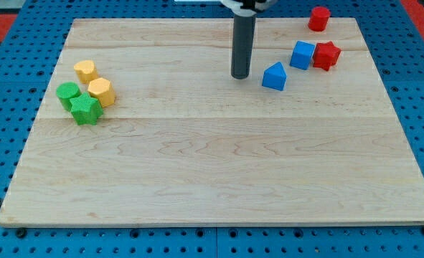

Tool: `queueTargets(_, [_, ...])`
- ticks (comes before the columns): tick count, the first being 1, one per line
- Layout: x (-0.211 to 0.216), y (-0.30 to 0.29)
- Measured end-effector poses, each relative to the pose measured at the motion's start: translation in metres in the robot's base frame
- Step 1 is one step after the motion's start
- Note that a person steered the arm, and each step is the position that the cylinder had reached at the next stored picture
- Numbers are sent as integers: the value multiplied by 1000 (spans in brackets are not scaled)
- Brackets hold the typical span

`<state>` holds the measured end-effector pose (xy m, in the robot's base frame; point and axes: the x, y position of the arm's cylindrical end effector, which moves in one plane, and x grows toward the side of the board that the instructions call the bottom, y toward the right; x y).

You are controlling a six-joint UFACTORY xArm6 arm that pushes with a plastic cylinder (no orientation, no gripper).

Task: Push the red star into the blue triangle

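- Red star (326,55): light, rigid, likely slides easily; sits right of my tip (240,76), beyond blue triangle (274,76) and blue cube (302,54).
- No fingers, nothing gripped; push its right face.

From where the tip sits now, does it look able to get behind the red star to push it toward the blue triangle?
Probably yes, with a detour. My tip is left of the blue triangle; the red star lies beyond it, touching the blue cube, so I must circle round.

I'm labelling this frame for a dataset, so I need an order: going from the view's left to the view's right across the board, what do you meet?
Green cylinder → yellow cylinder → my tip → blue triangle → blue cube → red star. The green star, the second yellow block and the red cylinder overlap neighbours in the order, so I leave them out.
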<state>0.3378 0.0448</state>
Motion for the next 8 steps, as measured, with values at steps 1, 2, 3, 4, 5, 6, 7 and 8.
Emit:
queueTargets(1, [3, 61])
queueTargets(2, [41, 119])
queueTargets(3, [12, 72])
queueTargets(4, [-44, 26])
queueTargets(5, [-86, 28])
queueTargets(6, [-89, 90])
queueTargets(7, [-57, 163])
queueTargets(8, [-37, 160])
